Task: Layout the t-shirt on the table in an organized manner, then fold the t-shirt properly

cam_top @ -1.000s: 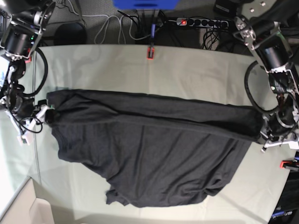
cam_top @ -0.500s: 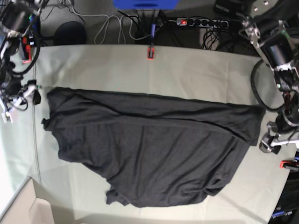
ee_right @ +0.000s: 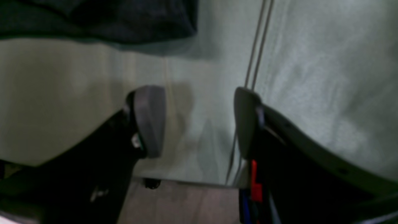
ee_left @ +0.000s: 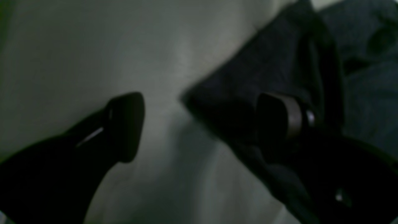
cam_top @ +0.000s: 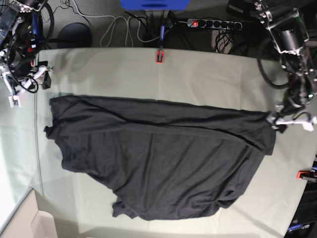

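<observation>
Between both gaping claws, the t-shirt [cam_top: 158, 158] lies spread.

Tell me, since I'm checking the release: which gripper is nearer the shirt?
The left gripper, on the base view's right: open at the t-shirt's corner. The right gripper hangs open, clear of it over the table.

Both arms are black, with silver cylindrical joints, white brackets and looping black cables. The left tool [cam_top: 283, 122] has white fittings and dark fingers [ee_left: 124, 124], one carrying a grey band. The right tool [cam_top: 26, 85] has grey oval pads [ee_right: 149, 119] on black fingers, with red and blue wiring beside one.
</observation>
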Robot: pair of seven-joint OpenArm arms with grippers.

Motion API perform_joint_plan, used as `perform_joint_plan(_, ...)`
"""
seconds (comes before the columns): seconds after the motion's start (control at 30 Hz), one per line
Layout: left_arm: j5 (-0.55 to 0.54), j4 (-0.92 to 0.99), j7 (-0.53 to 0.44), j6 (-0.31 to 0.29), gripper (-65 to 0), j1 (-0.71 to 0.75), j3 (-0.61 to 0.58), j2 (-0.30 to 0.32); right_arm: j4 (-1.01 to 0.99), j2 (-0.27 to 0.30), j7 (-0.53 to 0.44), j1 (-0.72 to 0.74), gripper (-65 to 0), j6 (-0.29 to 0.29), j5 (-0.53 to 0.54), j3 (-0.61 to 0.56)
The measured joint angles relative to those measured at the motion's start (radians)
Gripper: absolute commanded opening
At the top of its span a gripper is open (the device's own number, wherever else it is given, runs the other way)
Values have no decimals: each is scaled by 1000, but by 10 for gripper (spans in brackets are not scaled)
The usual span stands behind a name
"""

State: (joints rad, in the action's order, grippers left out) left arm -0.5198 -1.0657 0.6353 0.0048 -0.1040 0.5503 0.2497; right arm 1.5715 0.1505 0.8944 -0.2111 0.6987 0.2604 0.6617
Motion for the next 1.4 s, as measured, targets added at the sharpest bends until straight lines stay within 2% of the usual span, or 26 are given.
perform_joint_plan(0.2, 0, 8, -67, -8, -108, -10, -74, -3, 0, -1, 8, 0, -298, 0, -2, 1)
perform_joint_plan(0.27, 0, 11, -68, -8, -136, -7, -74, 1, 0, -2, 6, 0, -298, 0, -1, 1)
perform_joint_plan(0.33, 0, 11, -64, -8, -222, -7, -74, 1, 0, -2, 6, 0, -298, 0, -2, -1)
perform_joint_plan(0.47, 2, 12, -63, -7, -476, -14, -69, -1, -1, -2, 5, 22, -296, 0, -5, -7)
perform_joint_plan(0.57, 0, 12, -66, -6, -638, -25, -68, 0, -52, 5, -2, 84, -296, 0, 2, -41)
perform_joint_plan(1.0, -8, 11, -57, -7, -649, 5, -68, 24, -374, 68, -6, 260, -296, -4, 1, -41)
perform_joint_plan(1.4, -8, 11, -60, -6, -649, 1, -66, 35, -386, 60, -5, 255, -304, -4, -2, -41)
